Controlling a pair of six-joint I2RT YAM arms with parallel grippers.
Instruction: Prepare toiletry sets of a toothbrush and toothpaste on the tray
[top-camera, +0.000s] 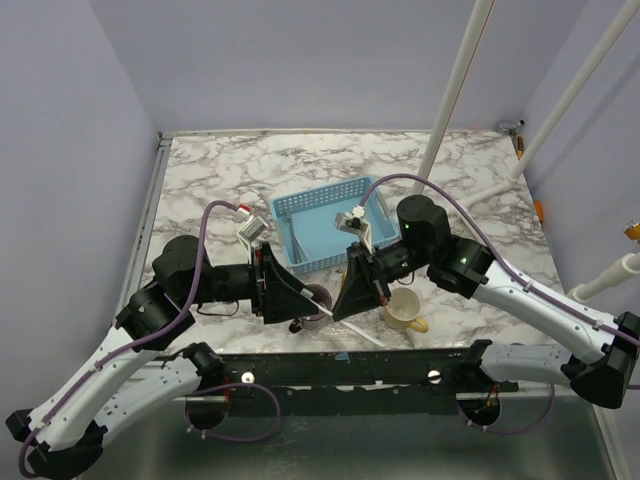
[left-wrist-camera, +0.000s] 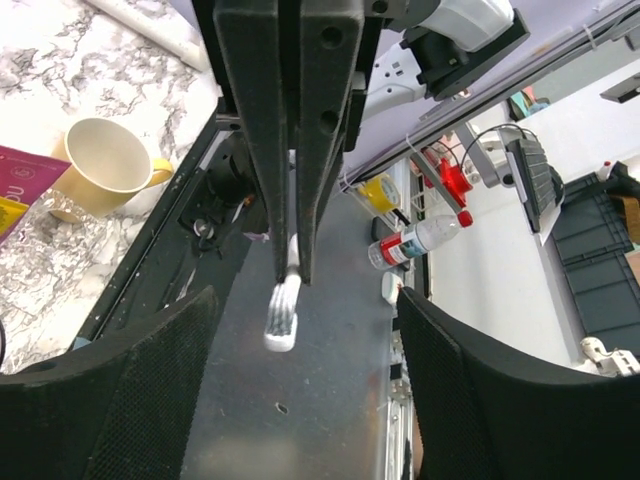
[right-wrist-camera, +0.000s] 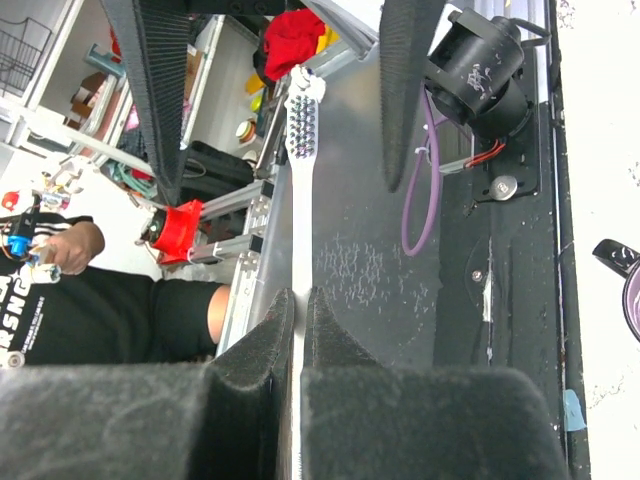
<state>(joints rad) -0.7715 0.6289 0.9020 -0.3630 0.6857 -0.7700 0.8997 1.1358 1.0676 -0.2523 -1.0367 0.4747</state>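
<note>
Pinching a white toothbrush by its handle, the right tool has its jaws pressed together on it, with the bristle end sticking out free. The left tool faces it with its fingers spread wide, one on each side of the brush head and touching neither side of it; it holds nothing. Both tools meet in the air over the near edge of the marble tabletop, just in front of a purple mug and a cream mug. The blue tray sits right behind them on the tabletop.
</note>
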